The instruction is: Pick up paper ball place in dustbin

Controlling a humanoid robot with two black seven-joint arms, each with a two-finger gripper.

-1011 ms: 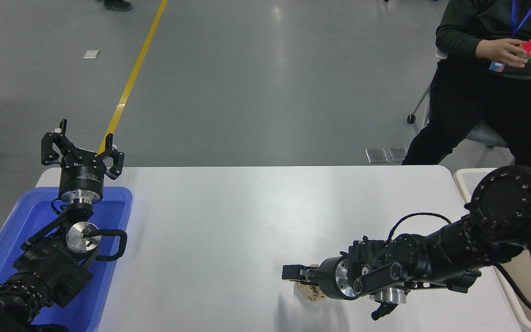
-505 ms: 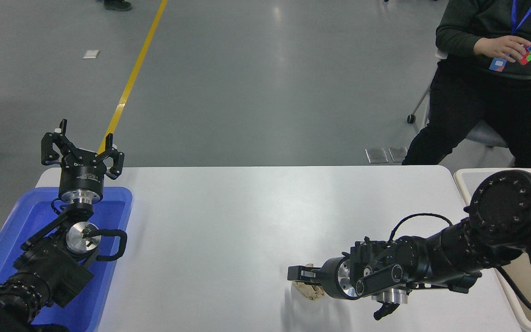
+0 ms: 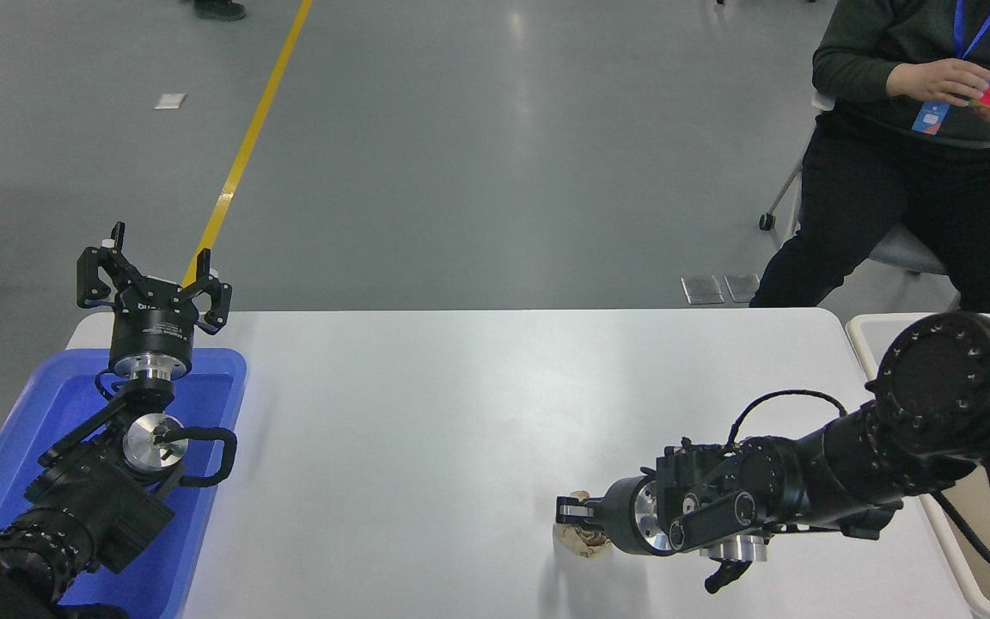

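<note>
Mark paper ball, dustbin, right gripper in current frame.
paper ball (image 3: pixel 579 542): head view, wrinkled tan side below the fingers.
dustbin (image 3: pixel 863 325): head view, cream rim corner.
right gripper (image 3: pixel 574 509): head view, between its fingertips.

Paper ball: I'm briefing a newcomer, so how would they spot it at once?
Look at the white table, near its front right. At the right gripper lies the paper ball, a small tan crumpled wad, the only brown thing there.
</note>
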